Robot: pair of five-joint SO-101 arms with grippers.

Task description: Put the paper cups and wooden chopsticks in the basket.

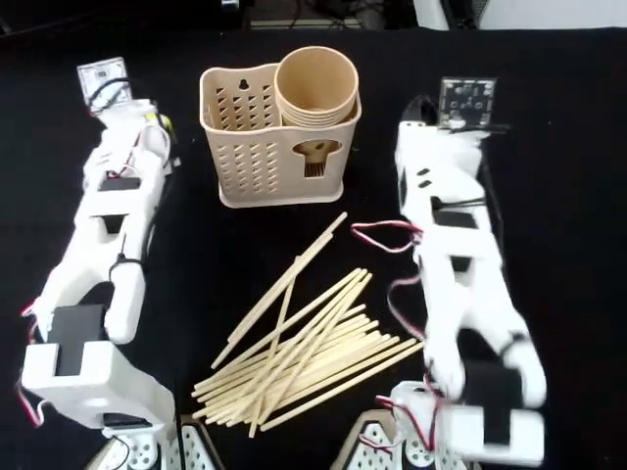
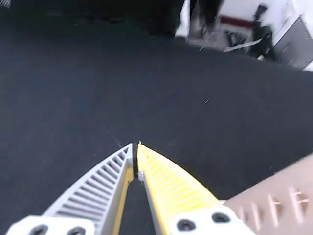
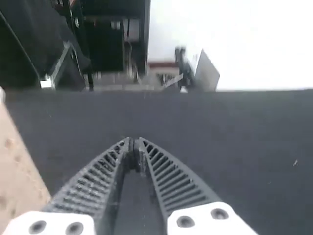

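Note:
A beige perforated basket [image 1: 257,162] stands at the back middle of the black table. A stack of paper cups [image 1: 315,88] sits upright in its right compartment. Several wooden chopsticks [image 1: 304,343] lie in a loose pile on the table in front of the basket. The left arm [image 1: 103,235] lies stretched out along the left side, and its gripper [image 2: 135,147] is shut with nothing in it, just left of the basket [image 2: 274,205]. The right arm [image 1: 460,264] lies along the right side, its gripper [image 3: 133,143] shut and empty, with the basket's wall [image 3: 12,161] beside it.
Red and white cables [image 1: 387,235] loop off the right arm near the chopstick pile. Arm bases [image 1: 157,446] stand at the front edge. Room clutter [image 3: 171,68] shows beyond the table's far edge.

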